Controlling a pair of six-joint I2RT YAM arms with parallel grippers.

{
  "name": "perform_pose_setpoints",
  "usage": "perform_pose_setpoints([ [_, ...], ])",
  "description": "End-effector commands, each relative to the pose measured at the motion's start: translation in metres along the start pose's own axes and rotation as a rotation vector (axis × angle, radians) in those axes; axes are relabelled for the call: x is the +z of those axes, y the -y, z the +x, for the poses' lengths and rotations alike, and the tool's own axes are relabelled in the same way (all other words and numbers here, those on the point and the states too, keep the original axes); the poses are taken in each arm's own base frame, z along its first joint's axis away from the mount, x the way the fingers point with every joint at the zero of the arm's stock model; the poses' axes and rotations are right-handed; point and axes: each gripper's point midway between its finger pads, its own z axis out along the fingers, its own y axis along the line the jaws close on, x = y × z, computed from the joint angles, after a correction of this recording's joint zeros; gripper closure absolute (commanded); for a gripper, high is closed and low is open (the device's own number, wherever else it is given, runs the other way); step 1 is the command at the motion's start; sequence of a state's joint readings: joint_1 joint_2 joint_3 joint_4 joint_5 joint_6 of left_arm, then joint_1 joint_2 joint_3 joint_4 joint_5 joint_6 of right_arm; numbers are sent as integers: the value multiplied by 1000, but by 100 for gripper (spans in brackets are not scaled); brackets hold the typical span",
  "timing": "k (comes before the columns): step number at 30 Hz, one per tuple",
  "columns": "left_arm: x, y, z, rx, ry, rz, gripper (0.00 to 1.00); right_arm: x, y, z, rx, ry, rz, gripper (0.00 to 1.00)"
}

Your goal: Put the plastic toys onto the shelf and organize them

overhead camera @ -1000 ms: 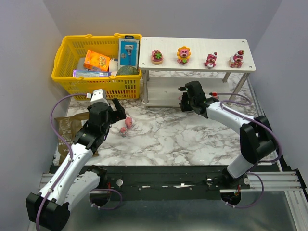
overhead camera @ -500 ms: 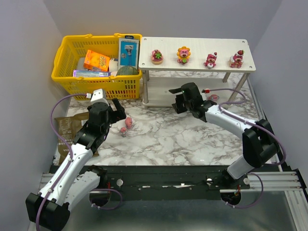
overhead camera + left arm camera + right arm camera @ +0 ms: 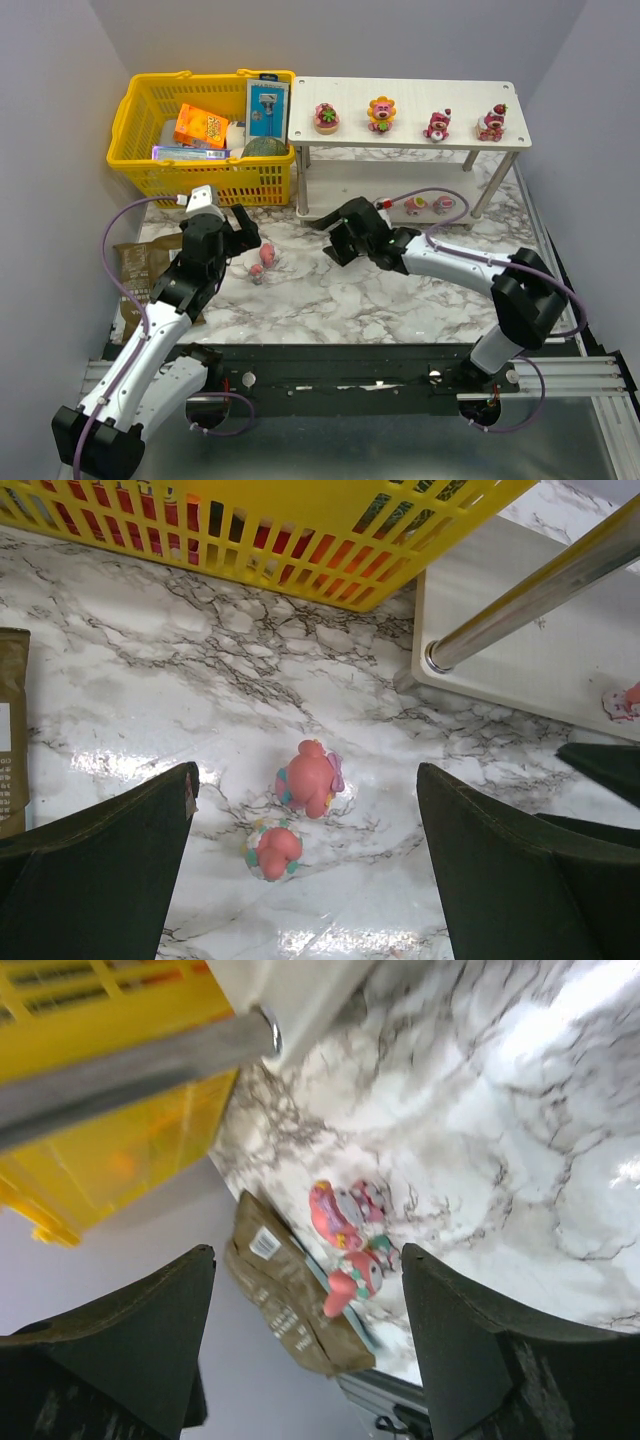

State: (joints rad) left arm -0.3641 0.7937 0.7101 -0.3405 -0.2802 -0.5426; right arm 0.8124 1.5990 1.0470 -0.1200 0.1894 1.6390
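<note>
The white two-tier shelf [image 3: 400, 100] stands at the back right. Several pink toys stand on its top tier, among them a yellow-petalled one [image 3: 381, 113]; three more toys [image 3: 428, 205] sit on the lower tier. Two pink toys [image 3: 264, 263] lie on the marble table, also seen in the left wrist view [image 3: 310, 777] and the right wrist view [image 3: 348, 1222]. My left gripper [image 3: 240, 228] is open and empty, just above and left of those two toys. My right gripper [image 3: 332, 235] is open and empty, to their right, in front of the shelf.
A yellow mesh basket [image 3: 135, 120] with packaged goods stands at the back left, beside the shelf. A brown packet [image 3: 135, 262] lies on the table at the left. The shelf's silver leg [image 3: 530, 595] is close to the loose toys.
My right arm has drawn back from the shelf's lower tier and swung left toward the loose toys; three toys now show on that tier. The left arm has barely moved.
</note>
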Motion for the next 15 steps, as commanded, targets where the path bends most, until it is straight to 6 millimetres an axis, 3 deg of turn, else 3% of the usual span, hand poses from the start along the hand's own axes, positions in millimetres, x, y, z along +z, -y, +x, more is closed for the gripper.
perform_pose_setpoints([
  [1, -7, -7, -4, 3, 25, -30, 1, 11, 4, 38, -73, -92, 20, 19],
  [7, -13, -12, -5, -3, 29, -47, 1, 28, 18, 76, -106, -184, 68, 21],
  [8, -14, -13, -5, -4, 27, -50, 1, 29, 9, 80, -121, -191, 50, 21],
  [15, -14, -14, -4, -7, 26, -56, 1, 53, 1, 111, -270, -238, 19, 22],
])
